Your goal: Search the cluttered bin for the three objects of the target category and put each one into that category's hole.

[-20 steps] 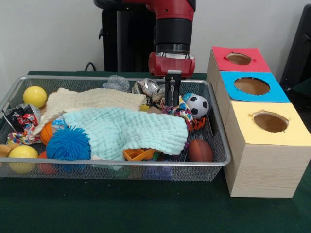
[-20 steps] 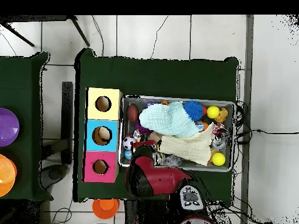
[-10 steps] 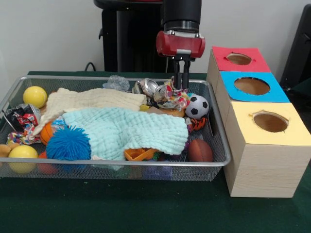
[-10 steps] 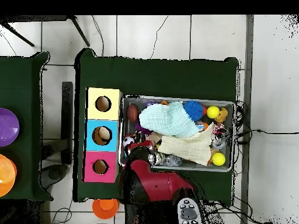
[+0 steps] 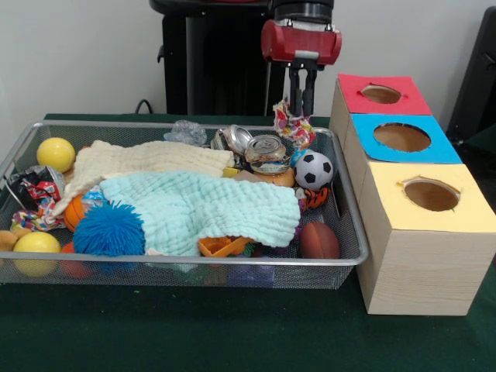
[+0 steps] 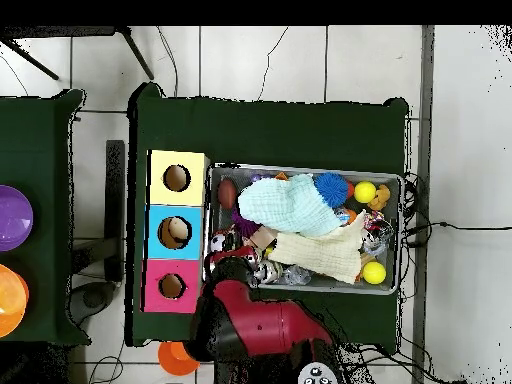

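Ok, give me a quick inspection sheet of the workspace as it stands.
Surface: green-covered table.
Bin: wire mesh, crowded.
Held item: knotted cloth toy, lifted above the bin's far rim.
Boxes: red hole, blue hole, yellow hole, all open.
Clutter: mint cloth, cream cloth, blue spiky ball, soccer ball, can.
Gripper: shut on the toy.
Cables: one behind the bin.
Surroundings: tiled floor.
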